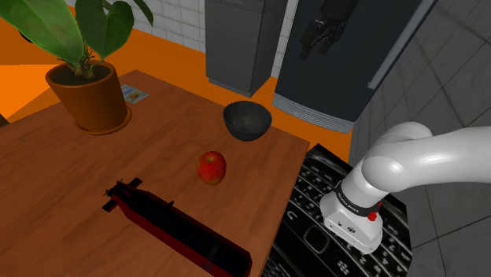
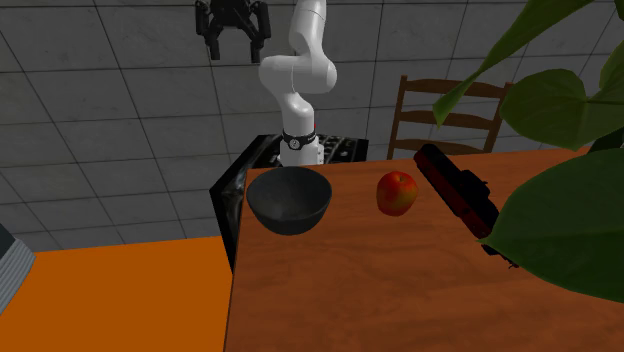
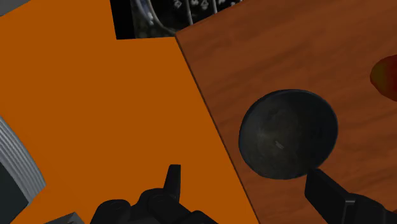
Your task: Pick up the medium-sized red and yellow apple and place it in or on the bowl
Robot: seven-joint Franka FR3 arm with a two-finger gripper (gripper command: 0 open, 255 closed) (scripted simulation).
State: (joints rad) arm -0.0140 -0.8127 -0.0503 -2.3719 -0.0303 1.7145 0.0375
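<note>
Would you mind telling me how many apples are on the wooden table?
1. The red and yellow apple lies on the table between the dark bowl and the long black and red object. Leaves of the plant could hide others.

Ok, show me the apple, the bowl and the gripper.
apple [image 1: 211,167], shoulder view, middle of its red skin.
bowl [image 2: 290,218], second exterior view, on its dark outer wall.
gripper [image 2: 236,42], second exterior view, midway between its open fingers.

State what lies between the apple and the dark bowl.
Only bare wooden tabletop; the shoulder view shows the apple and bowl apart.
</note>
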